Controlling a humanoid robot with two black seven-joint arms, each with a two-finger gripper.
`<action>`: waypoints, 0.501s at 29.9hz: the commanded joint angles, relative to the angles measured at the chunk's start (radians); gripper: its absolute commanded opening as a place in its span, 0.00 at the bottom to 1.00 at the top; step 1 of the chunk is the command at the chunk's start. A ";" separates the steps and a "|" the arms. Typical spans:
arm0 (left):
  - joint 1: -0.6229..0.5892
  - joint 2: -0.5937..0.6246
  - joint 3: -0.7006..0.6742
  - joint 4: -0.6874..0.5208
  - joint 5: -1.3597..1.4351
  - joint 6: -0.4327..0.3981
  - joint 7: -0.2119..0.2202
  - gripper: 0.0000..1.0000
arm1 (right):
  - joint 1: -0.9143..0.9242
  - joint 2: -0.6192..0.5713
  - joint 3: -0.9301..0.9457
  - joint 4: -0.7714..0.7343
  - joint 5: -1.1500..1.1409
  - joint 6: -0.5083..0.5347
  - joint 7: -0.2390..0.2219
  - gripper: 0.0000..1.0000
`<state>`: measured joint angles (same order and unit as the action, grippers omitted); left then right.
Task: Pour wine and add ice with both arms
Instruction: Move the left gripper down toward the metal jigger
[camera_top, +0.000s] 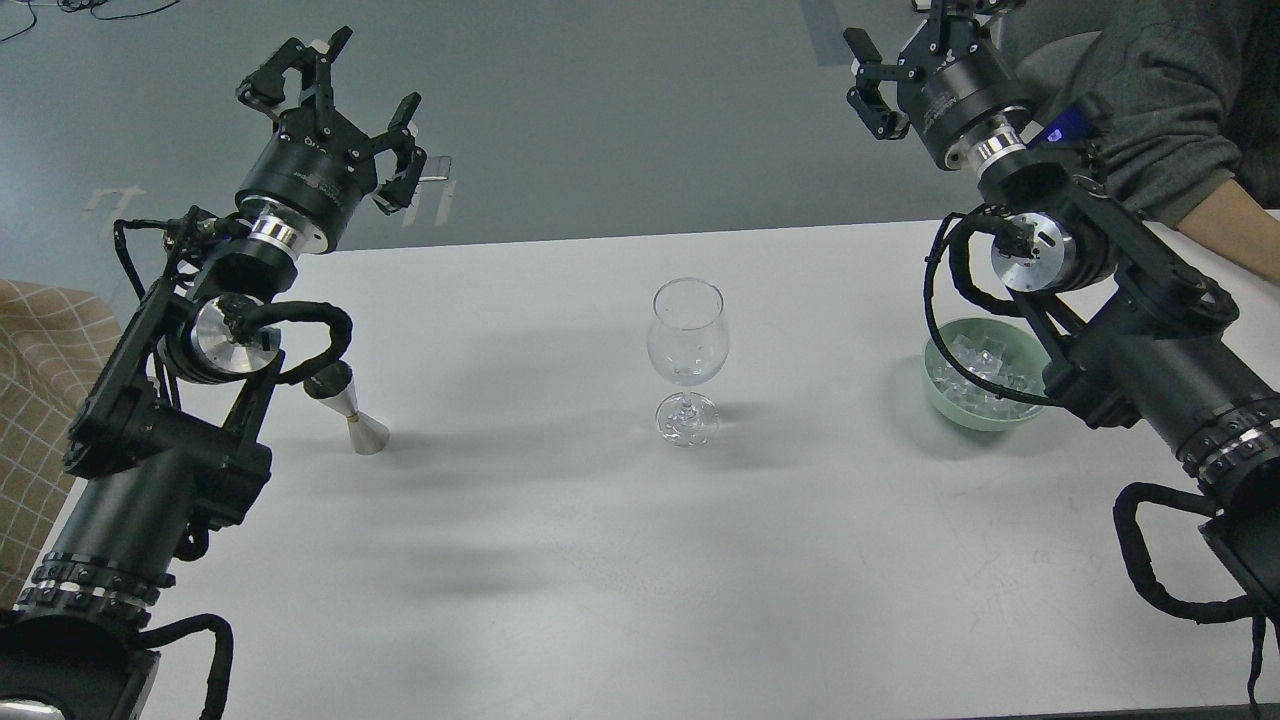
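Note:
A clear stemmed wine glass (687, 358) stands upright and empty at the table's middle. A steel jigger (350, 410) stands to its left, partly behind my left arm's cable. A pale green bowl (950, 400) at the right holds the ice (975, 368), several clear cubes, partly hidden by my right arm. My left gripper (335, 100) is open and empty, raised beyond the table's far left edge. My right gripper (905, 55) is open and empty, raised high beyond the far right edge, its top cut by the frame.
A person in a grey sleeve (1160, 120) sits at the far right, the forearm over the table corner (1235, 215). The white table (640, 560) spreads in front. A checked cloth (40, 360) lies at the left edge. Grey floor lies behind.

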<state>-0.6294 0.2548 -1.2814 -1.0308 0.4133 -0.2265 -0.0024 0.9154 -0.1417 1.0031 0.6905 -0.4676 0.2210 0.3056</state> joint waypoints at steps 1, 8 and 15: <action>0.013 0.012 0.004 0.000 -0.001 -0.027 0.007 0.98 | -0.001 -0.004 0.002 0.001 0.000 0.001 0.003 1.00; 0.002 -0.002 0.008 -0.002 0.013 -0.034 0.002 0.98 | 0.010 0.005 -0.001 -0.002 -0.002 0.005 0.007 1.00; 0.000 -0.006 0.002 -0.008 0.001 -0.034 -0.011 0.98 | 0.005 0.002 -0.003 -0.003 -0.002 0.006 0.009 1.00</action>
<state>-0.6279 0.2495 -1.2752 -1.0325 0.4242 -0.2637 -0.0085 0.9248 -0.1382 1.0006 0.6872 -0.4694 0.2272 0.3138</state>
